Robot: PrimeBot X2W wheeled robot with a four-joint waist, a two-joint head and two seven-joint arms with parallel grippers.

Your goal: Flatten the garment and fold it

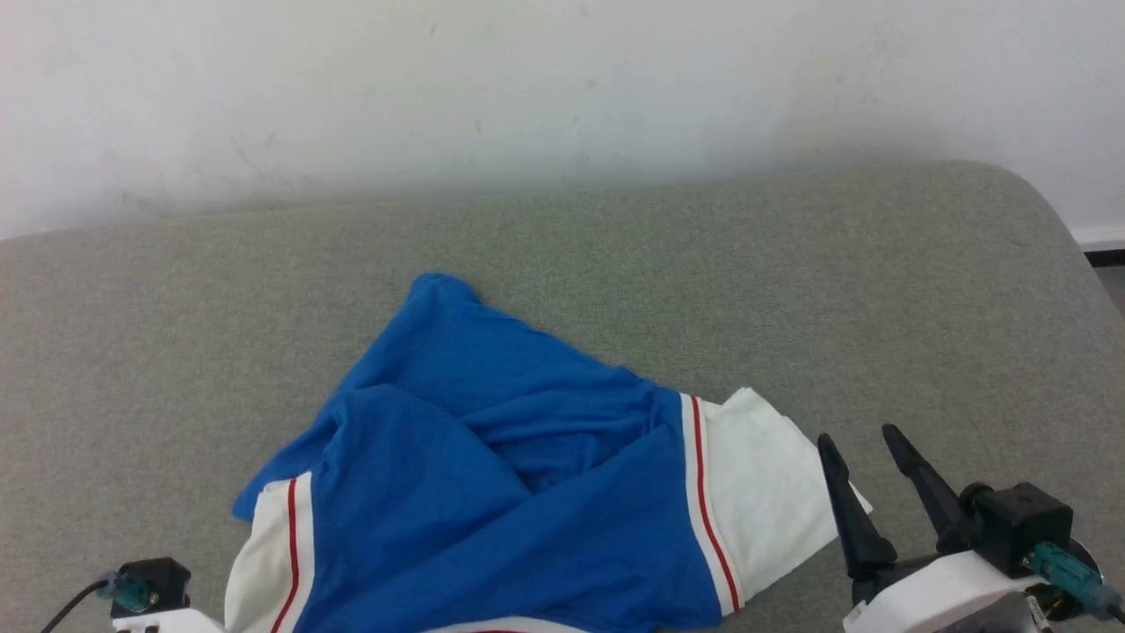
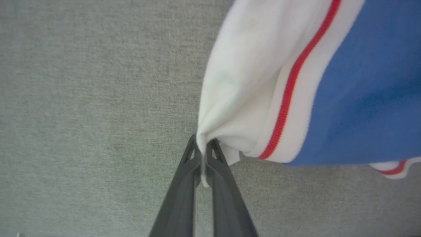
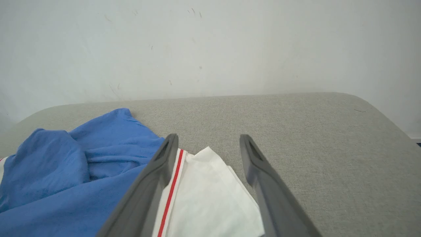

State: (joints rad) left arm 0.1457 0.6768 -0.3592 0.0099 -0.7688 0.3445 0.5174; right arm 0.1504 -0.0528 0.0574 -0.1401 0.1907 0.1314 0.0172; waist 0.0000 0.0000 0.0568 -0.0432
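- A white wall (image 1: pixel 562 88), lightly scuffed, stands behind the work surface and meets it along the far edge.
- The bench (image 1: pixel 791 264) is covered in grey-green woven cloth. Its far right corner (image 1: pixel 1028 185) is rounded, and a strip of pale skirting (image 1: pixel 1094 236) shows past it.
- Bare cloth lies open to the left of, behind and to the right of the garment, widest toward the far edge and the right corner.
- The garment (image 1: pixel 492 457), bright blue, lies rumpled on the near middle of the bench. It comes to a peak toward the wall, and its near edge runs off the bottom of the head view.
- The garment's right sleeve end (image 1: pixel 765 492), white with a red stripe, lies flat on the bench. The left sleeve end (image 1: pixel 264 554) is white with the same stripe.
- The right gripper (image 1: pixel 858 437) has its fingers spread, well above the bench near the white right sleeve end.
- The left gripper (image 2: pixel 204 141) has its fingers pressed together, pinching a bunched corner of the white left sleeve end above the bench.
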